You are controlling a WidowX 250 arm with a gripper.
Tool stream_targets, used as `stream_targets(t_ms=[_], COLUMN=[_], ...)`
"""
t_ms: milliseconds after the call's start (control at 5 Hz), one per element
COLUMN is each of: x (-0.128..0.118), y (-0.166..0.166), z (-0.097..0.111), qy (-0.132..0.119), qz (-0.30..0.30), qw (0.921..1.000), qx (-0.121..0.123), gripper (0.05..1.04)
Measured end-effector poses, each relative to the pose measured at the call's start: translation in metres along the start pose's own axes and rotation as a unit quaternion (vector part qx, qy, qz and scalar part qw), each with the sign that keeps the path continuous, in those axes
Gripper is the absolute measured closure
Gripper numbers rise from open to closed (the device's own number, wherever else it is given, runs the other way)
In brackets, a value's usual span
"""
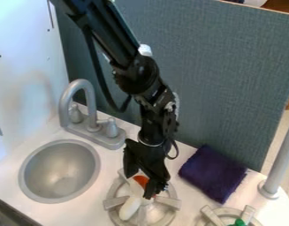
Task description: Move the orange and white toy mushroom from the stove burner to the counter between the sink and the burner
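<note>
The hand (pixel 142 182) is spread wide over the burner (pixel 114 202), where a white elongated object (pixel 130 208) and orange piece (pixel 140 179) lie; basin (pixel 59 171) at nine o'clock, faucet (pixel 93 125) at eleven, purple cloth (pixel 212 174) at three, a strip of table (pixel 192 194) separating cloth from burner

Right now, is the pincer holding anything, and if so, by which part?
This cannot be told: the pincer is at the white elongated object and orange-red piece over the stove burner, but whether it grips either is not clearly visible.
</note>
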State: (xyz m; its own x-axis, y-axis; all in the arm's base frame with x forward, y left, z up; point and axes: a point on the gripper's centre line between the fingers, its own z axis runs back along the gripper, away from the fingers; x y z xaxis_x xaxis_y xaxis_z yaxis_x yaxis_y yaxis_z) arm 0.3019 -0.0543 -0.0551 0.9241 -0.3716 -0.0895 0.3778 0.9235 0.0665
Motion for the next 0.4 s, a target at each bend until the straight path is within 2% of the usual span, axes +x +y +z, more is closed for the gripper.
stream_targets(t_ms=[200, 400], x=[0.0047, 0.0058], y=[-0.0007, 0.0], z=[-0.0045, -0.0124], qy=[0.006, 0.023], qz=[0.007, 0.002], qw=[1.0, 0.9997], qx=[-0.003, -0.005], gripper=[0.083, 0.083])
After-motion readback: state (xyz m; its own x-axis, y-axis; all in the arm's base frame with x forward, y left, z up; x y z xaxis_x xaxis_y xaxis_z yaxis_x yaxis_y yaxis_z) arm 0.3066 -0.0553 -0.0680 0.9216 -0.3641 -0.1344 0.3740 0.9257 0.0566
